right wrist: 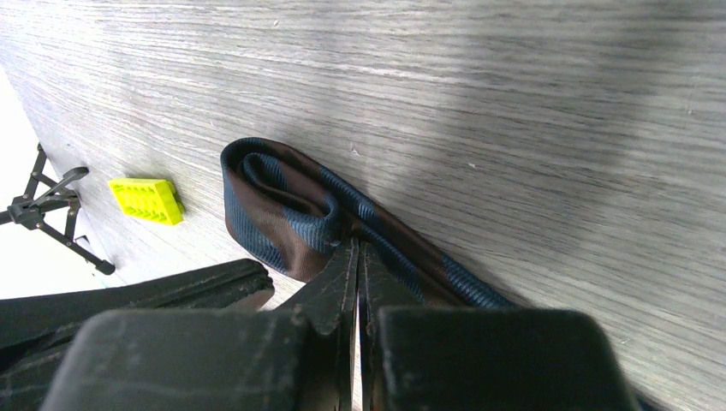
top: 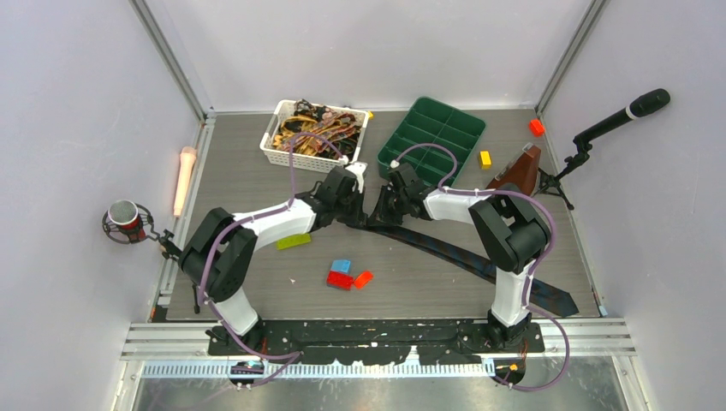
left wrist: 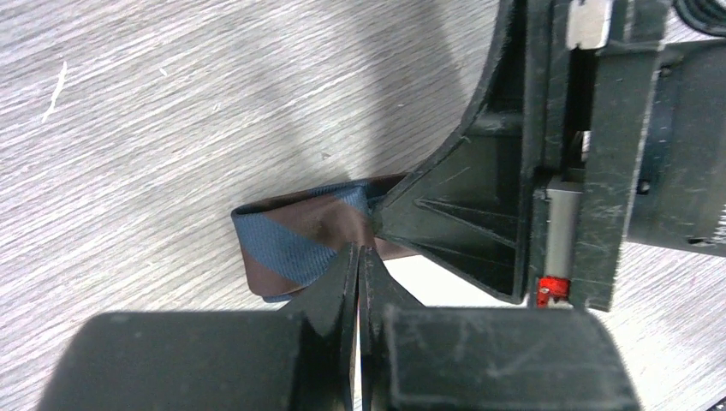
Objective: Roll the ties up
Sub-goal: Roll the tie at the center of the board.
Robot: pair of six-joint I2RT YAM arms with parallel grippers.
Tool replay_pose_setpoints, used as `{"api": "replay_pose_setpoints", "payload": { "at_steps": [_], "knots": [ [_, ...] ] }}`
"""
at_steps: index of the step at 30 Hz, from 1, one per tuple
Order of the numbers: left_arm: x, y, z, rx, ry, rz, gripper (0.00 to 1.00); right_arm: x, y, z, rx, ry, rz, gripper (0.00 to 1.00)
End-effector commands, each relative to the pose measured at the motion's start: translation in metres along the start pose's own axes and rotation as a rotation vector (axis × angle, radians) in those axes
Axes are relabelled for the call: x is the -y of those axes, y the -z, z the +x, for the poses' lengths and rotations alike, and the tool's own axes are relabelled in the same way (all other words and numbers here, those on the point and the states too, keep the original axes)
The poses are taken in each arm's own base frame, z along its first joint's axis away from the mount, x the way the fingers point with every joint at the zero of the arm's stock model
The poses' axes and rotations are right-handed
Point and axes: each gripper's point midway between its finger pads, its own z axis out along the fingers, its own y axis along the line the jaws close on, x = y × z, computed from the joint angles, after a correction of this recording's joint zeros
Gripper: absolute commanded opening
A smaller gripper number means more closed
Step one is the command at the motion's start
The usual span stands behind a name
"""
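A dark navy tie (top: 462,253) with brown diagonal stripes lies on the table from the middle toward the near right corner. Its far end is folded into a small loose roll, seen in the left wrist view (left wrist: 287,248) and the right wrist view (right wrist: 282,205). My left gripper (top: 356,204) and right gripper (top: 382,205) meet at this roll from either side. The left gripper (left wrist: 360,253) is shut, its tips pinching the roll's edge. The right gripper (right wrist: 358,250) is shut, its tips on the fold. More patterned ties fill a white basket (top: 276,147).
A green divided tray (top: 432,130) stands behind the grippers. A brown box-like object stands at the right. Loose bricks lie about: yellow-green (top: 293,241), blue (top: 341,266), red (top: 340,280), orange (top: 364,278), yellow (top: 485,158). Microphones stand at both sides.
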Motion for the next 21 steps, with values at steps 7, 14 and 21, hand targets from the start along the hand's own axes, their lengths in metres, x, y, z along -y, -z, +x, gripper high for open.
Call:
{"api": "replay_pose_setpoints", "payload": {
  "at_steps": [7,14,21],
  "knots": [
    [-0.013,-0.002,0.003,0.002,0.003,-0.023,0.0,-0.01,0.015,-0.011,0.046,-0.004,-0.009,0.05],
    [-0.013,-0.008,0.006,-0.007,0.007,-0.018,0.0,-0.014,0.039,-0.018,0.097,0.028,0.016,0.05],
    [-0.013,-0.009,0.009,-0.014,0.01,-0.015,0.0,-0.027,0.057,-0.029,0.147,0.05,-0.007,0.07]
  ]
}}
